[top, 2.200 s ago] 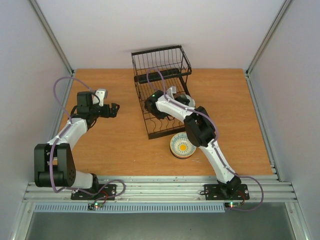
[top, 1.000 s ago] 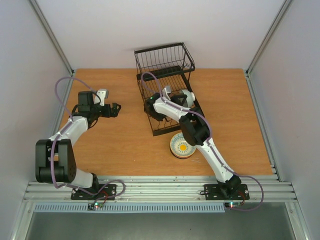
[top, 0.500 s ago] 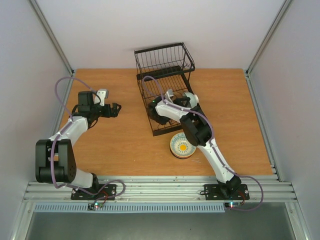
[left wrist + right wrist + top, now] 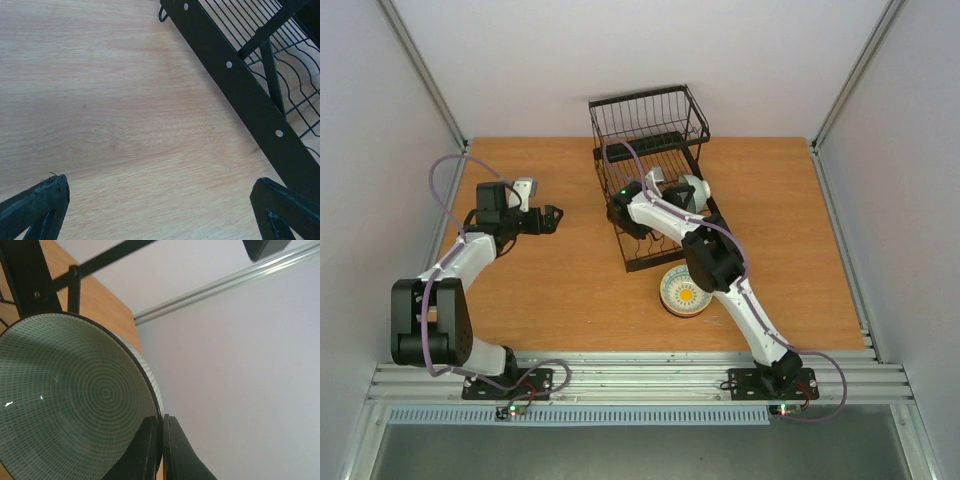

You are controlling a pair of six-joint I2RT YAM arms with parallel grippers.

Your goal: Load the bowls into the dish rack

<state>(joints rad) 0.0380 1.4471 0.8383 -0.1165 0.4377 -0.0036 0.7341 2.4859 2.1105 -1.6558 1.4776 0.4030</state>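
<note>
The black wire dish rack [image 4: 650, 150] stands at the back middle of the table, its tall basket at the far end. My right gripper [image 4: 674, 192] is over the rack's slotted part, shut on the rim of a pale green bowl [image 4: 693, 189]. In the right wrist view the bowl [image 4: 75, 400] shows green concentric rings and my right gripper [image 4: 162, 440] pinches its dark rim, with a rack bar [image 4: 30, 280] behind. A cream bowl with a yellow centre [image 4: 684, 291] sits on the table just in front of the rack. My left gripper [image 4: 549, 218] is open and empty, left of the rack.
The left wrist view shows bare wood between my open left gripper [image 4: 160, 215] fingers and the rack's black side rail [image 4: 235, 75] at the upper right. White walls with metal rails close in the table [image 4: 540, 290] on three sides.
The rack shifted slightly to the right early on. My right gripper moved the green bowl a little over the rack's slots. The left arm stayed still.
</note>
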